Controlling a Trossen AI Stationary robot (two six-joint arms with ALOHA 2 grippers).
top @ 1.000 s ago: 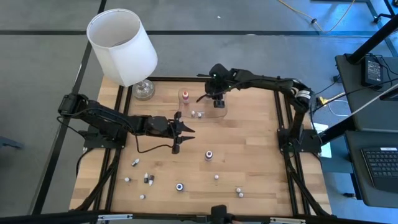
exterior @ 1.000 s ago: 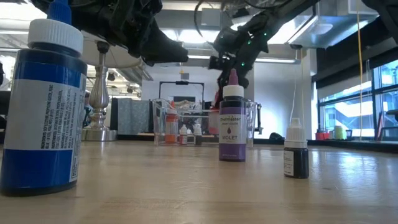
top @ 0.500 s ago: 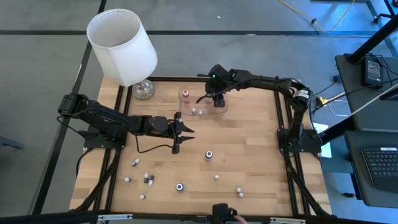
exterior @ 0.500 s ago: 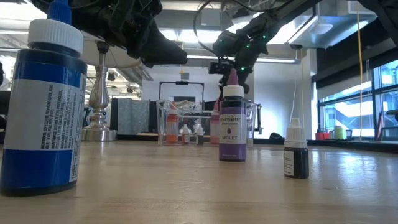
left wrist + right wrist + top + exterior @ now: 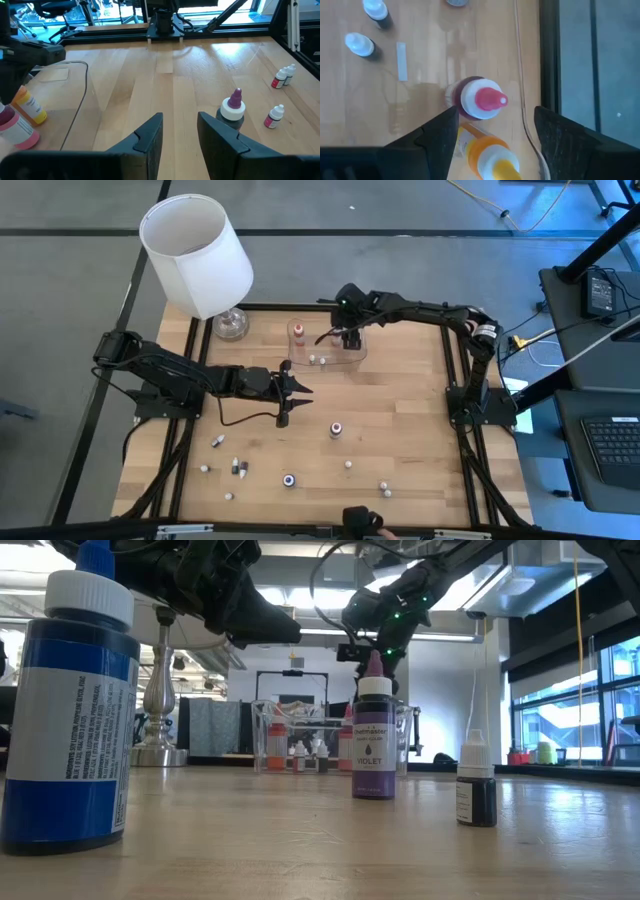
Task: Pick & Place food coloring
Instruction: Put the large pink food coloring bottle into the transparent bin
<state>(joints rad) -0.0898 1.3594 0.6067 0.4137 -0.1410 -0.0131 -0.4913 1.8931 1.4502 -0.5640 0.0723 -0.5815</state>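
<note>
The clear tray (image 5: 335, 366) stands at the far middle of the table. A red-tipped bottle (image 5: 480, 100) and two tiny whitish bottles (image 5: 311, 361) stand in it. An orange bottle (image 5: 487, 157) stands there too, hidden under my right gripper (image 5: 350, 345) in the high view. That gripper (image 5: 496, 117) hangs open above the orange bottle, a finger on either side, clear of it. My left gripper (image 5: 290, 390) hovers open over the table's middle, holding nothing. A purple bottle (image 5: 336, 429) stands to its right. More small bottles are scattered along the near side.
A white-shaded lamp (image 5: 195, 255) stands at the far left corner, close to the tray. A blue bottle (image 5: 288, 479) stands near the front edge, and a dark bottle with a white cap (image 5: 476, 785) near it. Bare wood (image 5: 400, 410) lies right of the purple bottle.
My right gripper has let go of a bottle. It hung just under the fingers over the tray and now stands on the tray's floor. The gripper has tipped up a little, away from it. My left arm has kept still.
</note>
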